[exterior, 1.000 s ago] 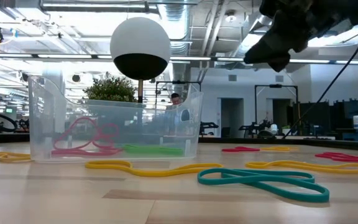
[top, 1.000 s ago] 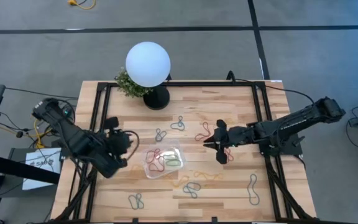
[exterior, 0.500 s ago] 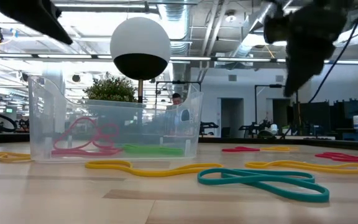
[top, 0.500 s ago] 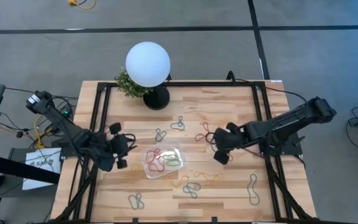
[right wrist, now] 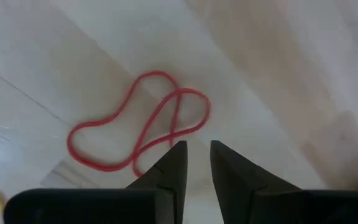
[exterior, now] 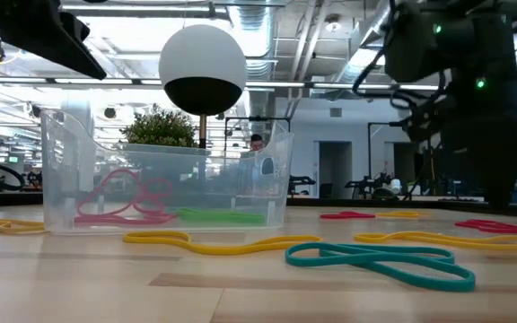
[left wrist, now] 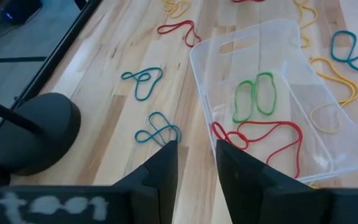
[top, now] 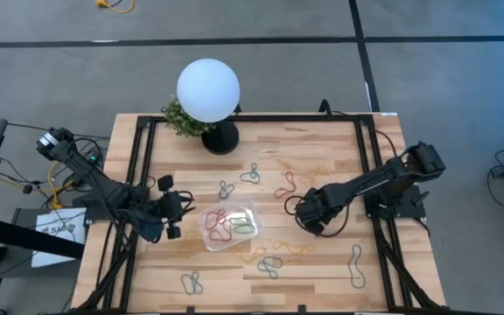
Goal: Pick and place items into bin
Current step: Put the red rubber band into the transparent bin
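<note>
Hovering my right gripper (right wrist: 194,155) low over a red loop (right wrist: 138,121) on the table (top: 339,149) — fingers parted a little, nothing held; left gripper (left wrist: 194,162) waits beside the clear bin (left wrist: 303,81), slightly open, empty; bin mid-table w/ red & green loops inside.

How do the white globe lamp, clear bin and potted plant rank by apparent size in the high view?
1. White globe lamp
2. Clear bin, slightly smaller
3. Potted plant, mostly hidden under the globe, so unsure
</note>
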